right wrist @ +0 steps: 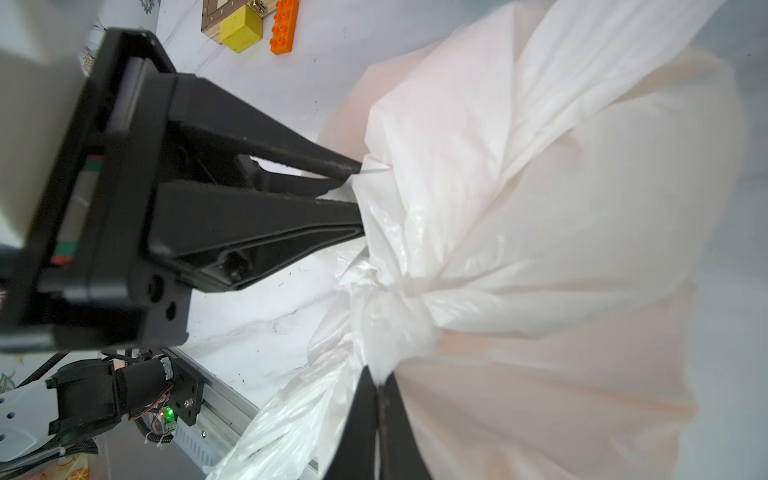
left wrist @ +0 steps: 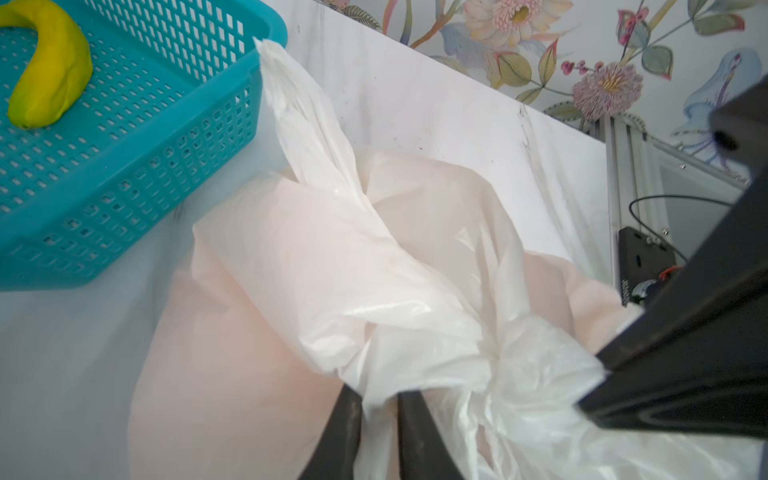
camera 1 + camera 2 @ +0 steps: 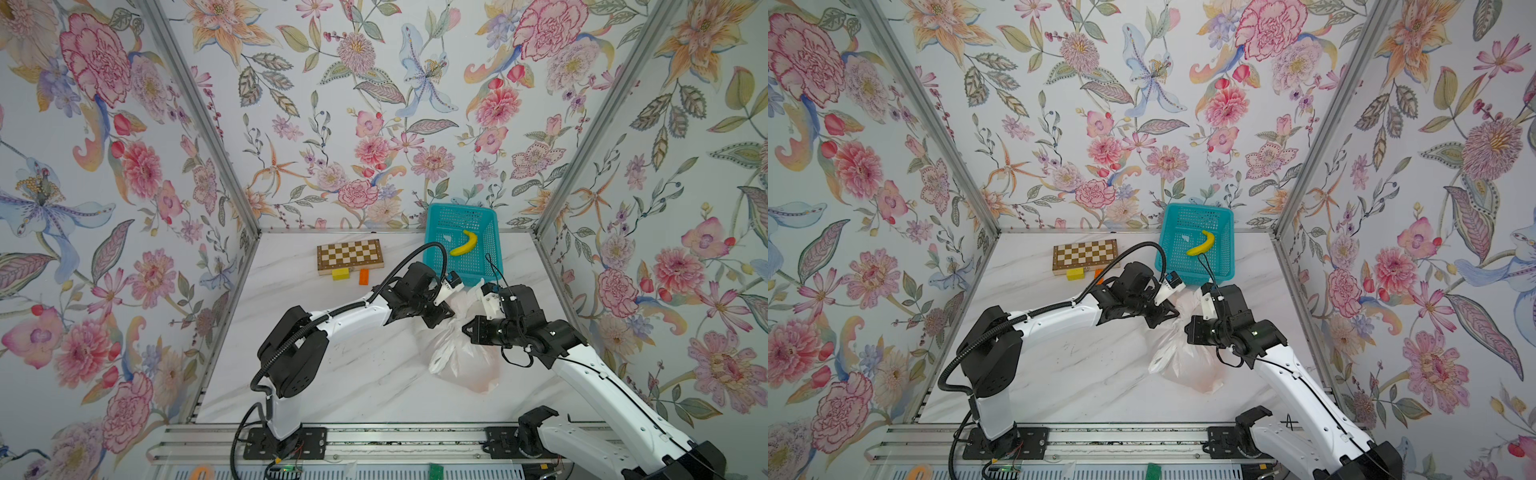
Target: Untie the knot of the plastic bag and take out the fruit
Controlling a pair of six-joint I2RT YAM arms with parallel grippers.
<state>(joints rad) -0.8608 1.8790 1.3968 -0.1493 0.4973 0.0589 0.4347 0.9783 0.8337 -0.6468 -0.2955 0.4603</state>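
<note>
The knot (image 1: pixel 388 303) is seen low and centre in the right wrist view, a twisted white gather from which crinkled tails are fanned out. It belongs to the bag (image 3: pixel 461 365), which is laid on the surface (image 3: pixel 332 374) right of centre in both top views, just below the basket (image 3: pixel 451 224) in the frame. The fruit cannot be made out; only a pink-orange tint is shown through the film.

The left jaws are closing on a fold of the bag just beside the knot, with plastic between them at the bottom of the left wrist view. The right jaws are pressed together on the gather at the knot's edge.

Trouble is to be expected if the two grips are pulled straight apart: the knot could be drawn tighter, or the thin film torn. The slick plastic could also be lost from either grip, and the bag could be dragged against the basket, where a banana (image 3: pixel 464 244) is lying. The arms are set very close together, so a collision is possible.

A chessboard (image 3: pixel 350 255), a yellow block (image 3: pixel 340 273) and an orange block (image 3: pixel 364 276) are placed close together, left of the basket. No brand, label or legible writing is found.
</note>
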